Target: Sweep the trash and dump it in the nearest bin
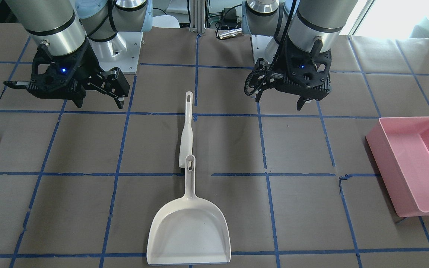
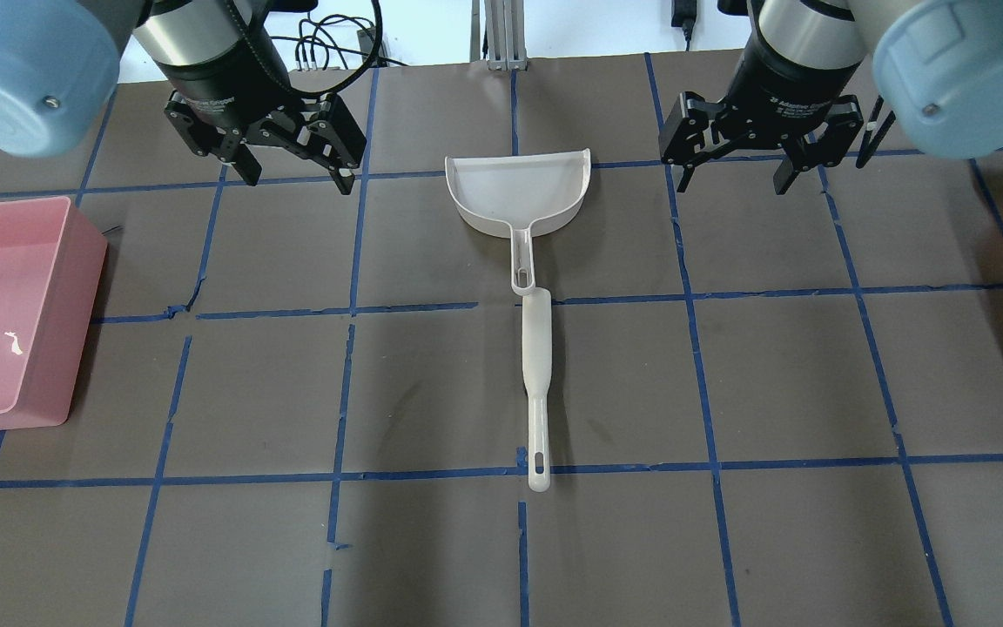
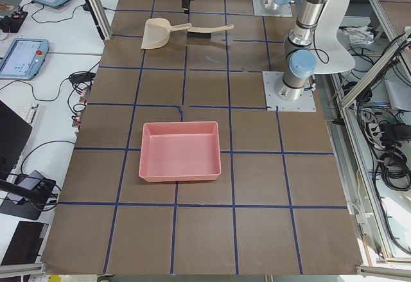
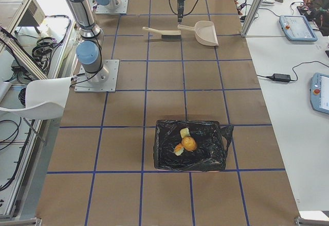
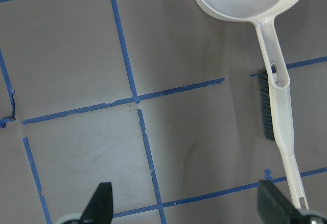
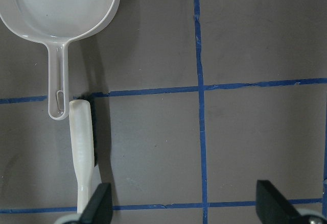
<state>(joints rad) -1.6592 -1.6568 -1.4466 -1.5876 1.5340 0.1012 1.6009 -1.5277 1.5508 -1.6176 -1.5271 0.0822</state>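
Fingers (image 2: pixel 343 170) of the left gripper (image 2: pixel 297 178) are spread wide, nothing between them; it hangs above the table (image 2: pixel 780 383) at the far left. I note a pink bin (image 2: pixel 57 287) at the table's left end. Centre: the white dustpan (image 2: pixel 519 196) lies flat, its handle tip overlapping the head of the brush (image 2: pixel 537 348), which lies in line with it. The right gripper (image 2: pixel 735 183) hangs likewise, jaws wide apart and empty. The trash (image 4: pixel 189 143), one orange lump and two pale chunks, sits in the black-lined bin (image 4: pixel 216 154) at the right end, well apart from the dustpan.
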